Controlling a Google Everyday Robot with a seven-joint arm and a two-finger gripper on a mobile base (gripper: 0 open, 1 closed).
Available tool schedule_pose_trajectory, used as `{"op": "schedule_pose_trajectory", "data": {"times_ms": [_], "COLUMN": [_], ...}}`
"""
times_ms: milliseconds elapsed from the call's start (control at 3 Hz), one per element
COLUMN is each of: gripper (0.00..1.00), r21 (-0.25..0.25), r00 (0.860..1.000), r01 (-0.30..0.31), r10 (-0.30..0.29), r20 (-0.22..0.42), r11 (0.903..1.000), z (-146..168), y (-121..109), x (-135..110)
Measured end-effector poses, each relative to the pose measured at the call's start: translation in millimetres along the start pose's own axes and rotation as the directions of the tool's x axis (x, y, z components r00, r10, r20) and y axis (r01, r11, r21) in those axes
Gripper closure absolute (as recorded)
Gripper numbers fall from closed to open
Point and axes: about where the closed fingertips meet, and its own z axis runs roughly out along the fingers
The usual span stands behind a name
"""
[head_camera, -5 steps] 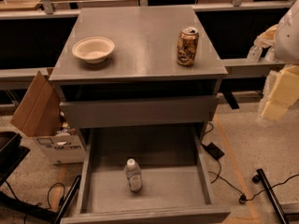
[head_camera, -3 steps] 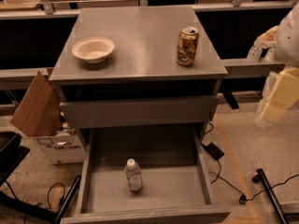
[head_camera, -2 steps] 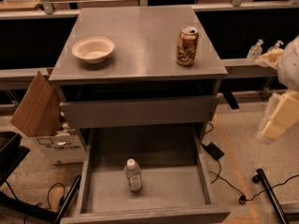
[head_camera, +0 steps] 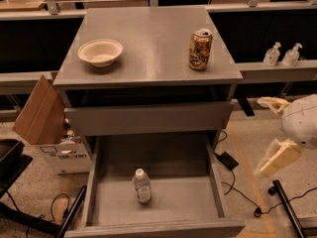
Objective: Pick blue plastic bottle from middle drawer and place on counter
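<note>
The blue plastic bottle [head_camera: 142, 186] stands upright on the floor of the pulled-out middle drawer [head_camera: 163, 228], left of centre, with a white cap and a pale label. The grey counter [head_camera: 153, 38] is the cabinet's top. My gripper [head_camera: 260, 137] hangs in the air to the right of the cabinet, level with the drawer and well apart from the bottle. Its two cream fingers [head_camera: 277, 157] are spread apart with nothing between them.
A white bowl [head_camera: 100, 52] sits at the counter's left and a gold-brown can [head_camera: 200, 49] at its right. The drawer above [head_camera: 148, 118] is shut. Two pump bottles [head_camera: 282, 54] stand on a right ledge. A cardboard box [head_camera: 42, 115] and cables [head_camera: 237, 187] are on the floor.
My arm and gripper have dropped lower on the right, from counter height to drawer height, uncovering the two pump bottles. The bottle, can and bowl have not moved.
</note>
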Motion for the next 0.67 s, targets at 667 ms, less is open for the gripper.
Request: {"op": "schedule_pose_trajectory", "data": {"times_ms": [667], "gripper": [0.00], "r21": [-0.020], "r00": [0.997], "r01": [-0.007], "r10": [0.008], "r20": [0.078], "r11": [0.9998], "z": [48.3], "y": [7.3], "x": [15.7]}}
